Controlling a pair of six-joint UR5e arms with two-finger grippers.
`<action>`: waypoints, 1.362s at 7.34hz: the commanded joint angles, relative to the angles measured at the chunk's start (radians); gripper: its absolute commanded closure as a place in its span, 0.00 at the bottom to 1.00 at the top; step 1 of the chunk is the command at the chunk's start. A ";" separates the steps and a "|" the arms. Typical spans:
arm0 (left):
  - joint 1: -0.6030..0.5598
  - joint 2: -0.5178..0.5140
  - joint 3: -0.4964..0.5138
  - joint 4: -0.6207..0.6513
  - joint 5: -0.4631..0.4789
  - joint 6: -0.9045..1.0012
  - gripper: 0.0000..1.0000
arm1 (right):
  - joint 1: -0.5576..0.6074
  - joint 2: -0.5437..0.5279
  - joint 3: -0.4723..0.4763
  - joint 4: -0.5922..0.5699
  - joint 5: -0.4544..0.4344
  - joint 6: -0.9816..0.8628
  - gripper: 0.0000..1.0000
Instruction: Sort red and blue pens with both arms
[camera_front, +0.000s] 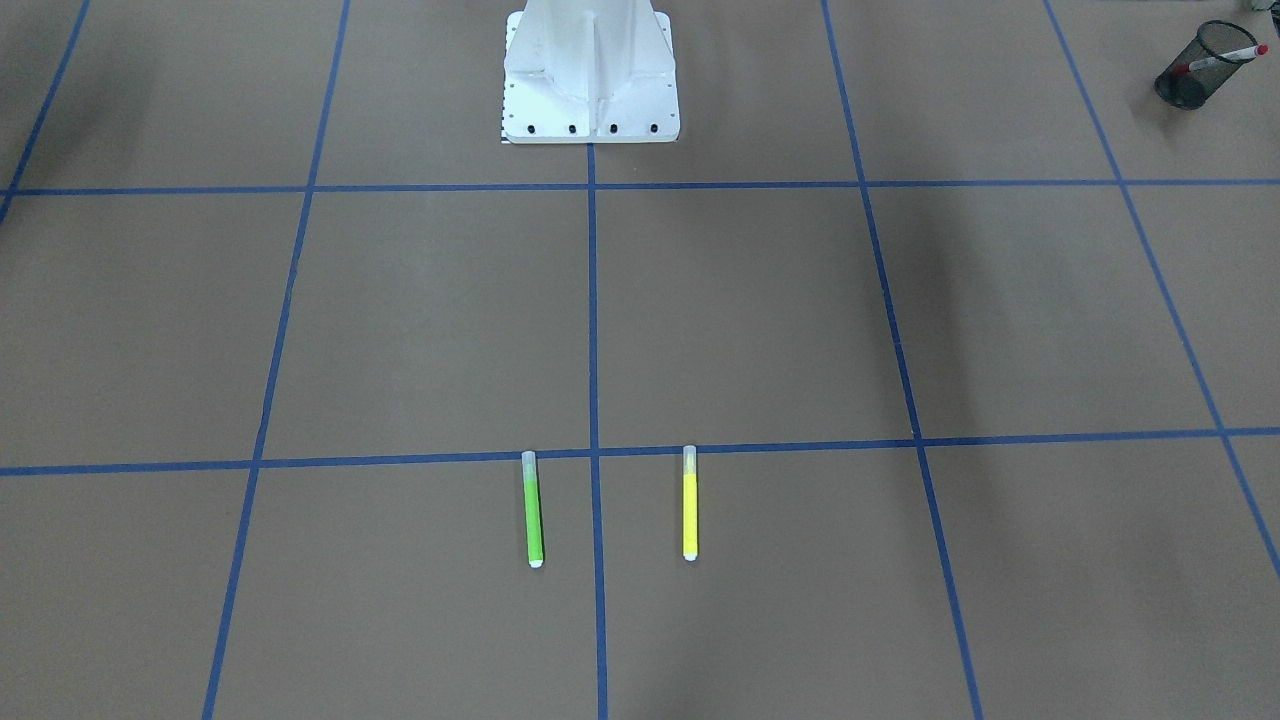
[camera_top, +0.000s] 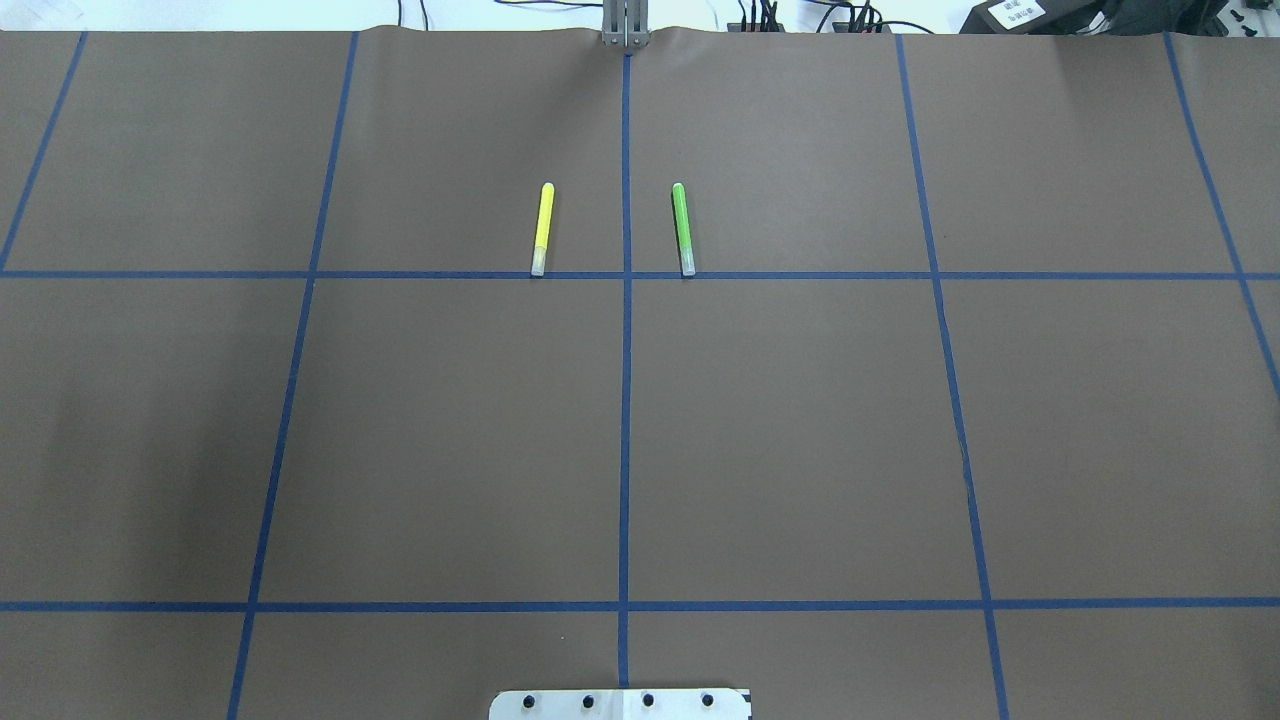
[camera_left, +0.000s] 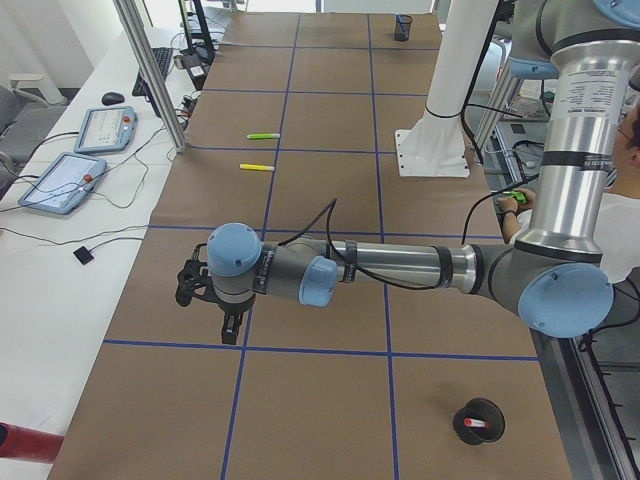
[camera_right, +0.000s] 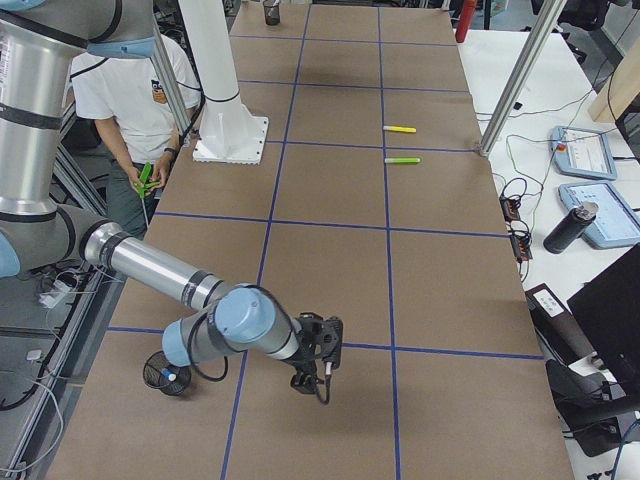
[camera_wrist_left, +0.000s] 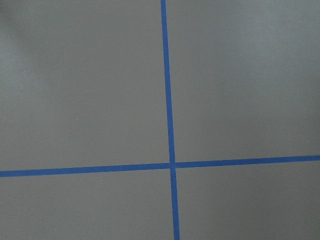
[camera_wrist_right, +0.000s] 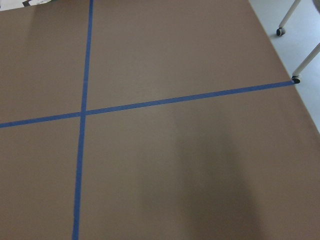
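Note:
The red-capped white marker (camera_front: 1225, 58) stands in a black mesh cup (camera_front: 1205, 65) at the table end on my left; the exterior left view shows this cup (camera_left: 478, 420) too. My left gripper (camera_left: 228, 328) hovers over bare table there, seen only from the side, so I cannot tell whether it is open or shut. My right gripper (camera_right: 310, 380) hangs over the other table end, and its state is equally unclear. Beside it is a second mesh cup (camera_right: 165, 375) with a pale pen end inside; whether this is the blue pen I cannot tell.
A green highlighter (camera_top: 683, 228) and a yellow highlighter (camera_top: 541, 228) lie parallel near the table's far middle, either side of a blue tape line. The white robot base (camera_front: 590, 75) stands at the near edge. A person (camera_right: 140, 110) stands behind the base.

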 joint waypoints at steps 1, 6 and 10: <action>0.088 -0.022 0.003 0.003 0.129 0.003 0.01 | -0.167 0.067 0.134 -0.279 -0.002 -0.005 0.00; 0.136 -0.036 0.063 0.064 0.021 0.012 0.01 | -0.320 0.187 0.149 -0.544 -0.004 -0.072 0.00; 0.133 0.001 -0.006 0.068 0.024 0.058 0.01 | -0.262 0.314 0.150 -0.808 -0.005 -0.225 0.00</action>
